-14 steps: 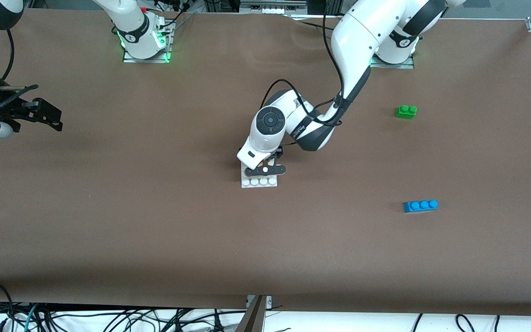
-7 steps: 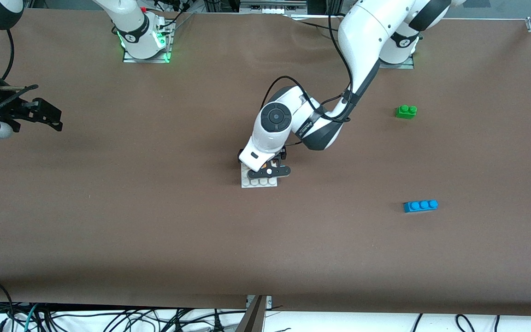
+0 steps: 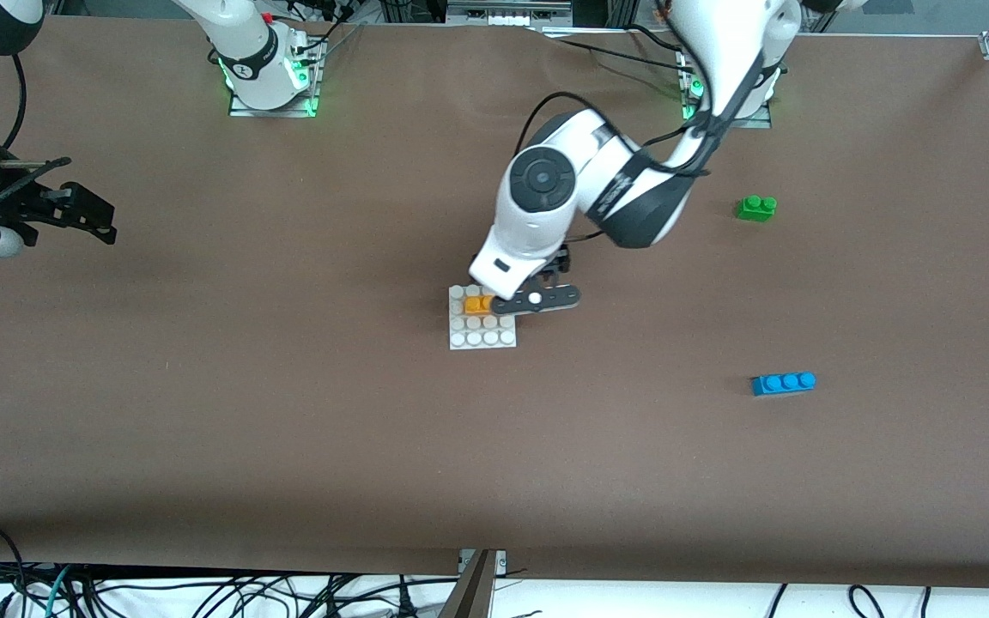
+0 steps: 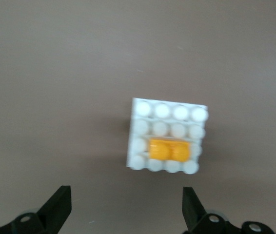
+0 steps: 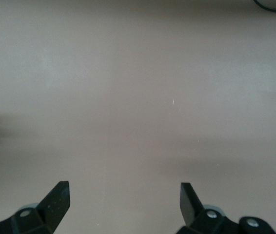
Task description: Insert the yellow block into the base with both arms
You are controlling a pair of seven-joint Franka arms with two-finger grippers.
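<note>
– Sitting on the base [image 3: 482, 330], is that the yellow block [image 3: 478, 303]?

– Yes, in its second stud row from the robots; the left gripper [image 4: 128, 217] hangs above, fingers spread wide, empty, partly covering the base's edge.

– The right gripper [image 5: 123, 207]?

– Waiting at the right arm's end of the table, wide open, empty, half cut off.

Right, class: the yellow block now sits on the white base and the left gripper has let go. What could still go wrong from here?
1. The yellow block may only rest on the base's studs, not pressed home; a knock could shift it.
2. The open left gripper hangs well above the base, so it isn't holding block or base steady.
3. The right gripper waits open at the right arm's end of the table, so nothing steadies the base.
</note>
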